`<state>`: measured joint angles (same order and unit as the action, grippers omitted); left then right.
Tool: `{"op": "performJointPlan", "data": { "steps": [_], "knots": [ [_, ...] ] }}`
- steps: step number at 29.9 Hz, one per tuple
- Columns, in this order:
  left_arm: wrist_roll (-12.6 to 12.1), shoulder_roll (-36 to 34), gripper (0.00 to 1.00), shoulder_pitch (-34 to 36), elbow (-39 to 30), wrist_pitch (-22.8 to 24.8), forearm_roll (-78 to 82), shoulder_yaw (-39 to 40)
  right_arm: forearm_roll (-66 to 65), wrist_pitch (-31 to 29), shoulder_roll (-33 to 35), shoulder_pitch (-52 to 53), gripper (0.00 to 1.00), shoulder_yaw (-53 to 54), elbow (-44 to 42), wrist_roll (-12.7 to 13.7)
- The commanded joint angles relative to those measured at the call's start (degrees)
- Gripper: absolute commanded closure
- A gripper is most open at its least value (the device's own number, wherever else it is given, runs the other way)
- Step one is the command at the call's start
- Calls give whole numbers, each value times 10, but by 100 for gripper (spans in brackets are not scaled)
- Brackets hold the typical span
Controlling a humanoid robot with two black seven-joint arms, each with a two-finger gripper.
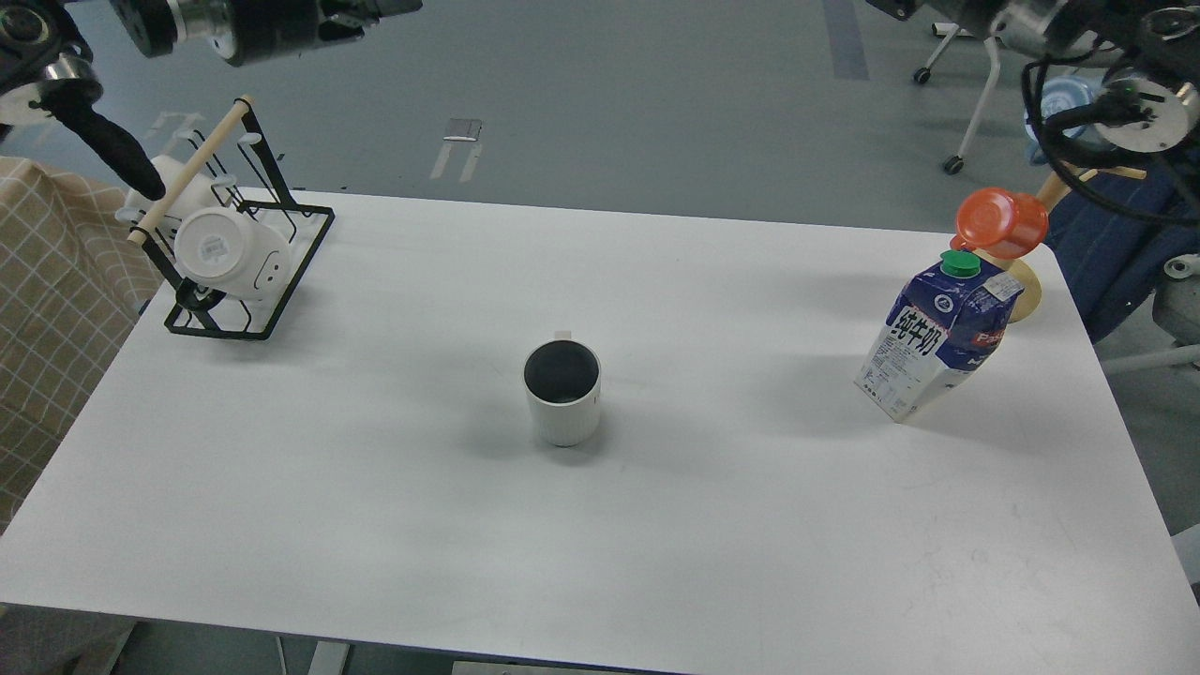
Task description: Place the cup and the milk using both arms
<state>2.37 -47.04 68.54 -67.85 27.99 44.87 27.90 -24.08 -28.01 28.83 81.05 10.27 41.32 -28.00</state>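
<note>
The cup is a short white ribbed mug with a dark inside. It stands upright alone at the middle of the white table. The milk, a blue and white carton with a green cap, stands at the right side of the table and appears tilted to the right. Both arms are raised to the top edge, far above both things. Only the dark base of my left gripper shows at the top left, and its fingers cannot be made out. My right gripper is out of view; only its arm shows at the top right.
A black wire rack with a wooden bar holds white cups at the table's back left. An orange cup hangs on a wooden stand just behind the milk. A checked cloth lies left of the table.
</note>
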Motion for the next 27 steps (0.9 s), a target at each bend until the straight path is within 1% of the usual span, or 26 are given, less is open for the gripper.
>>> {"op": "performJointPlan", "data": {
  "steps": [1,2,3,5,6,7,9,11,12,13,15,16,17,19,21,22,23,24,27],
  "knots": [
    [4,5,2,-46,4,0,-72,1,-105,0,121,-2,0,-8,106,0],
    [4,5,2,-53,4,0,-79,2,-129,1,142,-5,0,-8,124,0],
    [4,5,2,-61,4,-5,-86,3,-173,18,186,-8,0,-10,167,0],
    [5,6,2,-64,4,-7,-86,3,-218,41,236,-18,0,-11,218,0],
    [5,6,2,-65,4,-7,-86,4,-258,63,280,-33,0,-10,262,0],
    [4,7,2,-65,4,-7,-86,5,-281,74,302,-41,0,-10,284,0],
    [5,11,2,-68,4,-8,-86,5,-371,126,380,-73,0,-10,353,0],
    [4,16,2,-69,4,-8,-86,5,-402,158,413,-90,0,-11,381,0],
    [4,19,2,-73,4,-8,-84,5,-430,190,438,-110,0,-12,407,0],
    [4,20,2,-75,4,-8,-84,5,-440,206,449,-121,0,-12,417,0],
    [4,32,2,-77,5,-10,-84,6,-501,278,483,-171,0,-18,439,0],
    [4,36,2,-77,6,-12,-83,6,-519,301,487,-185,0,-23,440,0],
    [4,43,2,-81,11,-19,-83,6,-558,355,488,-218,0,-35,436,0],
    [5,50,2,-83,16,-31,-84,7,-590,413,488,-252,0,-46,430,0],
    [5,58,2,-85,18,-42,-87,11,-631,502,477,-310,0,-60,410,0],
    [5,59,2,-86,18,-43,-87,14,-634,520,471,-323,0,-62,404,0],
    [5,60,2,-90,18,-44,-87,20,-638,550,457,-345,0,-61,395,0],
    [5,61,2,-93,18,-44,-87,23,-639,560,449,-355,0,-61,388,0],
    [10,70,2,-103,18,-45,-96,50,-648,560,420,-378,0,-61,348,0]
  ]
}}
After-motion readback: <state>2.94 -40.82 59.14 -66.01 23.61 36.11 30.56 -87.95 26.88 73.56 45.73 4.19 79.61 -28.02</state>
